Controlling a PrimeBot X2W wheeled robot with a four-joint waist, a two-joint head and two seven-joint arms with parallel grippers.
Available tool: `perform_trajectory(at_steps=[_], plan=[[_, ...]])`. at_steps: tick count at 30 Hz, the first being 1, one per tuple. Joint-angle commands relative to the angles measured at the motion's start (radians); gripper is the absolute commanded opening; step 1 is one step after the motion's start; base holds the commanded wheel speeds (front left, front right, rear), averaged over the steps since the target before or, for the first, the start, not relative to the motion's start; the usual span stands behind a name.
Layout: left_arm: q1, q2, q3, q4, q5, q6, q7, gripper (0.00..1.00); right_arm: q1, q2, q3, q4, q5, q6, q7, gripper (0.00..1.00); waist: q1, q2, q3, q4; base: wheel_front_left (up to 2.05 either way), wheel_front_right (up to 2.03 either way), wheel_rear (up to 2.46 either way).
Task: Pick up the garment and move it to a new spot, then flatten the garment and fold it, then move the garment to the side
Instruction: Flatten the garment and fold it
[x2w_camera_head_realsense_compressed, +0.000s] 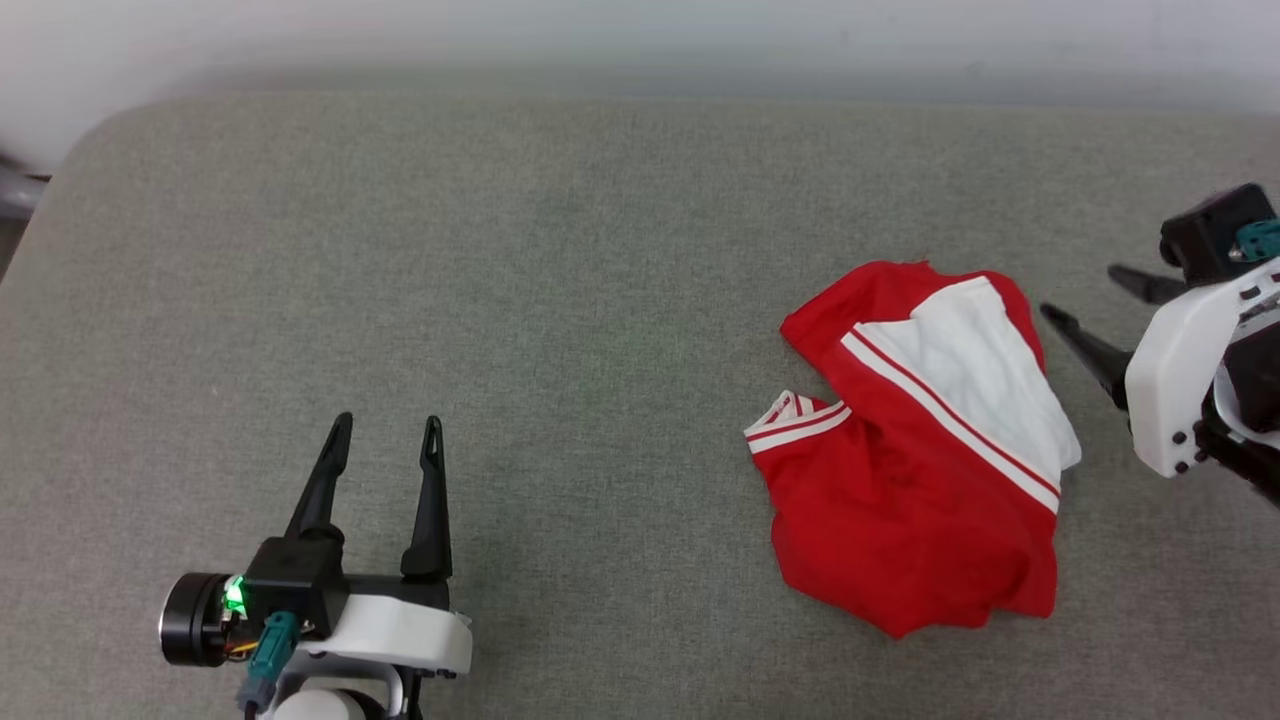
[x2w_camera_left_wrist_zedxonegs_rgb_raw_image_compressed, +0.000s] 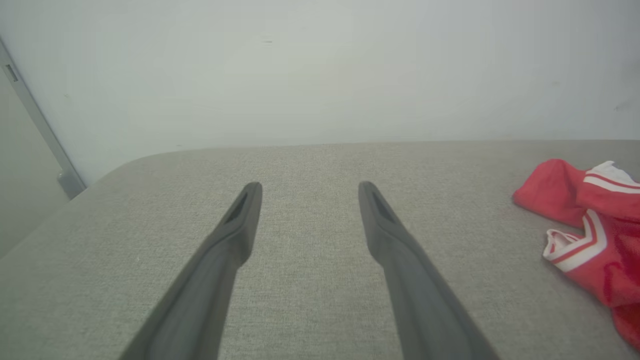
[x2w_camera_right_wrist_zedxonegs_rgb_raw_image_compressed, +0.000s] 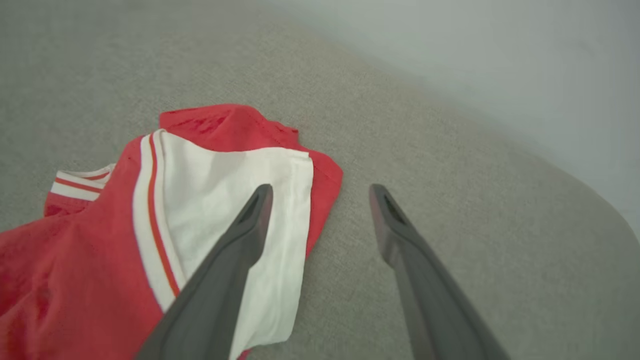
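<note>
Looking down, you get a grey fabric-covered tabletop (x2w_camera_head_realsense_compressed: 560, 250) backed by a plain pale wall (x2w_camera_head_realsense_compressed: 640, 40). The far edge runs along the wall, and the far-left corner is rounded, with a grey metal rail (x2w_camera_left_wrist_zedxonegs_rgb_raw_image_compressed: 37, 120) past it. Garment (x2w_camera_head_realsense_compressed: 920, 470) lies crumpled on the right half, red, white sleeve panel up, striped trim showing on its left side. Your right hand (x2w_camera_head_realsense_compressed: 1079, 289) sits just beside the garment's right edge, fingers spread, gripping nothing. In the right wrist view one finger overlaps the white panel; you can't tell if it touches. Your left hand (x2w_camera_head_realsense_compressed: 388, 420) is near the front left, well apart from the garment, released. Bare fabric across the middle and left gives you open room to move.
</note>
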Motion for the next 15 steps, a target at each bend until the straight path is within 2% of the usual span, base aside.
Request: perform_trajectory(at_steps=[1,4,7,15], plan=[[-0.018,-0.001,0.003,-0.001,-0.001,-0.001,-0.003,1.0,-0.027,-0.018,0.017,0.0,0.026,-0.001,0.035,1.0,-0.0001,0.0,0.021,0.008,0.0,0.0,0.0],[-0.034,-0.003,0.002,-0.003,-0.004,-0.002,-0.003,1.0,-0.042,-0.048,0.07,0.013,0.096,-0.001,0.149,1.0,-0.0001,0.0,0.049,0.014,0.0,0.0,0.0],[-0.053,-0.004,-0.004,-0.003,-0.006,-0.005,-0.003,1.0,-0.06,-0.051,0.105,0.034,0.124,-0.001,0.21,1.0,-0.0001,0.0,0.079,0.024,0.0,0.0,0.0],[-0.092,-0.005,-0.024,0.001,-0.012,0.0,-0.003,1.0,-0.063,-0.009,0.204,0.173,0.12,-0.001,0.222,1.0,-0.0001,0.0,0.141,0.058,0.0,0.0,0.0]])
